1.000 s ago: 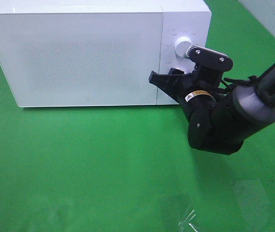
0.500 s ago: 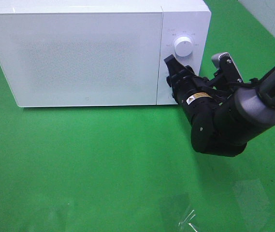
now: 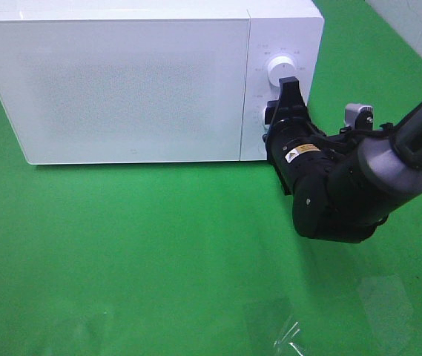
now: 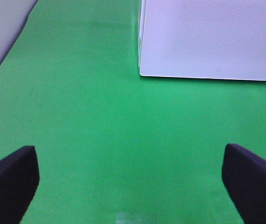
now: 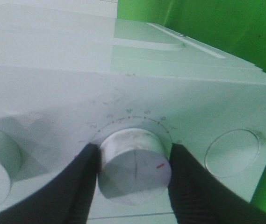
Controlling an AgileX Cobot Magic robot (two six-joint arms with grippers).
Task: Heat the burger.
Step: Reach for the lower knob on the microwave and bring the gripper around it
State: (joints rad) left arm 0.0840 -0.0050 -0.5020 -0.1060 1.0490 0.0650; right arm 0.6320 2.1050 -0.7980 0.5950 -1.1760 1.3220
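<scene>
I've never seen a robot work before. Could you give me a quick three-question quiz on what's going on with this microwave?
1. True or false: the microwave door stands open.
2. What do the right gripper fingers clasp from both sides? A) the upper dial B) the lower dial C) a plate
3. Fill in the gap: the left gripper hangs over the green table with its jaws ____.

Key: 1 false, the door is closed. 2 B. 3 open, holding nothing.
</scene>
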